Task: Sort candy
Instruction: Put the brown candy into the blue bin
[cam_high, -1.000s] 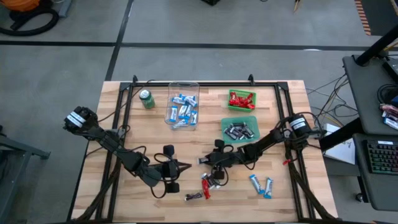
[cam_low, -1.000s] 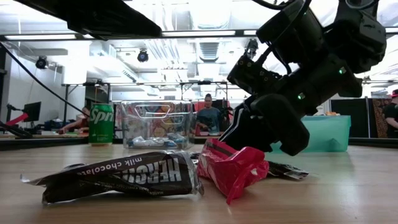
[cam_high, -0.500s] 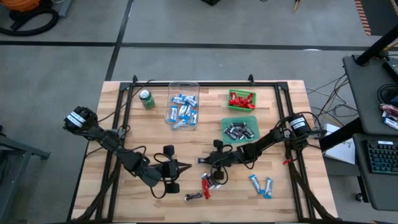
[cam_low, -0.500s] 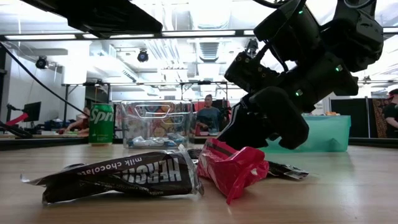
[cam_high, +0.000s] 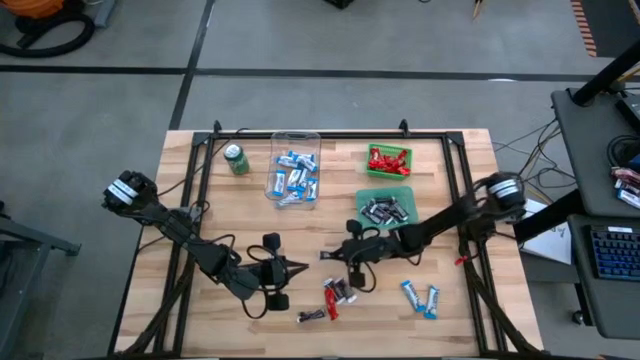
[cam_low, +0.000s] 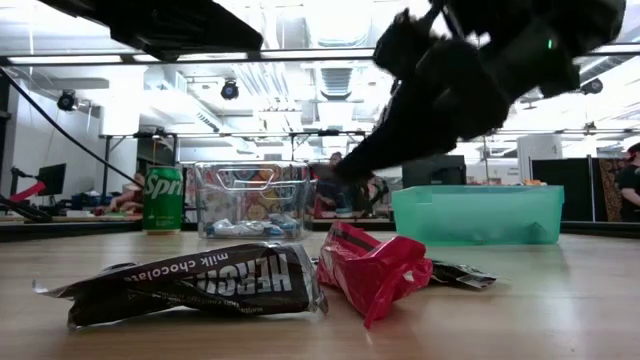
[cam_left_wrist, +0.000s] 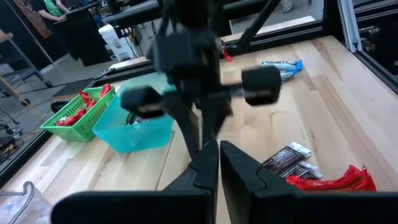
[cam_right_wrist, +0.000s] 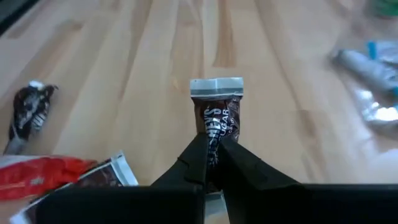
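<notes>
My right gripper (cam_high: 328, 256) hangs over the middle of the table, shut on a black-and-silver candy (cam_right_wrist: 216, 115). More candy lies loose on the wood below and in front of it: a red one (cam_low: 375, 266), a few black ones (cam_low: 200, 285) and two blue-and-white ones (cam_high: 420, 298). My left gripper (cam_high: 300, 267) waits shut just left of the right gripper, with nothing between its fingers (cam_left_wrist: 205, 163). My right gripper pinches the black-and-silver candy between its two fingers (cam_right_wrist: 194, 155), on the wrapper's near part (cam_right_wrist: 215, 135). The fingers lie along the candy. Its crimped silver end (cam_right_wrist: 216, 87) sticks out past the fingertips. The candy is lifted clear of the table.
At the back stand a clear box (cam_high: 295, 168) with blue-and-white candy, a green basket (cam_high: 388, 160) with red candy, a teal bin (cam_high: 385, 208) with black candy and a green can (cam_high: 236, 159). A black frame runs along the table's edges.
My right gripper has risen from the table by the red candy, and now carries the black-and-silver candy clear of the wood. The loose candies have stayed where they lay.
</notes>
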